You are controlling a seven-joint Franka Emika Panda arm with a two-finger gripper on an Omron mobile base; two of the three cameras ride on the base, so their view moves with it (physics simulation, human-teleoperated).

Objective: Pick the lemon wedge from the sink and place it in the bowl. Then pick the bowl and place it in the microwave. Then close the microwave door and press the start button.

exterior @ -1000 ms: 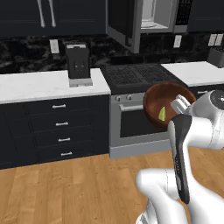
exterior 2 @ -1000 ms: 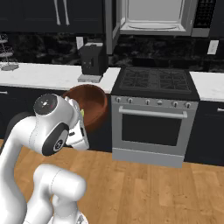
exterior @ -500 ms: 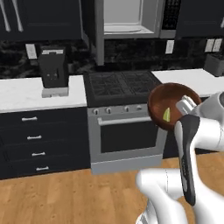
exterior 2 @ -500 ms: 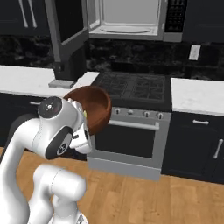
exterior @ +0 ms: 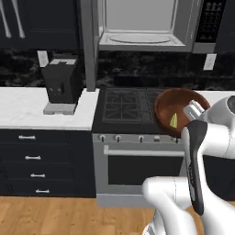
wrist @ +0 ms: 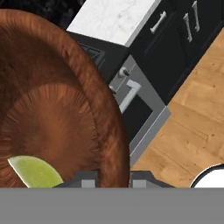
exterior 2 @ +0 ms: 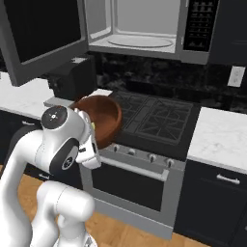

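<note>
Wooden bowl (exterior: 176, 110) pinched in hand (wrist: 113, 178)

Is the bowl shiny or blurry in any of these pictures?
Left base view: the bowl looks soft-edged, its inside brighter than its rim, with the lemon wedge a pale spot. Right base view: the bowl's outside is evenly lit, with no glare. Hand view: the bowl is so close its wood grain looks streaky, with a lighter ring inside; the floor is sharper.
</note>
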